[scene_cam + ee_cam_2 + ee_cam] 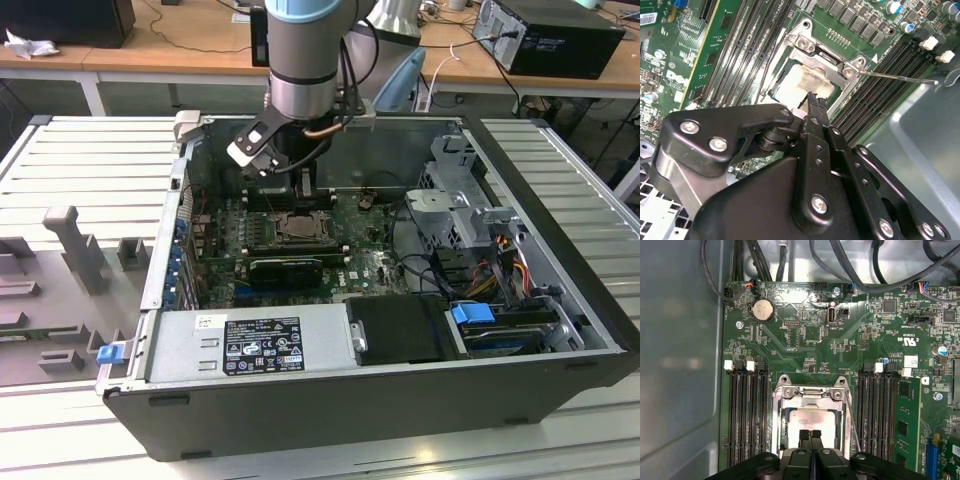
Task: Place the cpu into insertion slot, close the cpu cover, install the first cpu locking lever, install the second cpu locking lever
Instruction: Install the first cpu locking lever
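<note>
Sitting in insertion slot, cpu, tool above

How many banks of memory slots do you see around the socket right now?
2. One bank runs along one side of the socket, the other bank along the opposite side. The gripper may hide their near ends.

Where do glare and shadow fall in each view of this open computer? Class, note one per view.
Second wrist view: the cpu glares near-white. First wrist view: pale reflections smear the case wall. Exterior view: the motherboard looks dim, while the ribbed table is brightly lit.
</note>
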Controlling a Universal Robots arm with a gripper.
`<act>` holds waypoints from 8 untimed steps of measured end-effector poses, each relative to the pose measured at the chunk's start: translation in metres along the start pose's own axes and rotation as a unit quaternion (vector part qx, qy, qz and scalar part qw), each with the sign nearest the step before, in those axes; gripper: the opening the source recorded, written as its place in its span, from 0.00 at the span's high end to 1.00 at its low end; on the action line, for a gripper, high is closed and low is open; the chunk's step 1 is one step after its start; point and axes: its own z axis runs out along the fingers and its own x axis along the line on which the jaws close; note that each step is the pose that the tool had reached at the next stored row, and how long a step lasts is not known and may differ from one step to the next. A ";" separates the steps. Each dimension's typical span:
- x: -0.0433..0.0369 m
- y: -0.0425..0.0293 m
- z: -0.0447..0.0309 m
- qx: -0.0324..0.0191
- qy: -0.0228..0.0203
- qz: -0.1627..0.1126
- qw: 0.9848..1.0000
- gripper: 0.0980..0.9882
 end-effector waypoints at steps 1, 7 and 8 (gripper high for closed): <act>0.0000 0.0000 -0.0013 0.000 0.000 0.000 1.000 0.99; 0.0002 0.0002 -0.0073 0.000 0.000 0.000 1.000 0.99; 0.0003 0.0003 -0.0081 0.000 0.000 0.000 1.000 0.99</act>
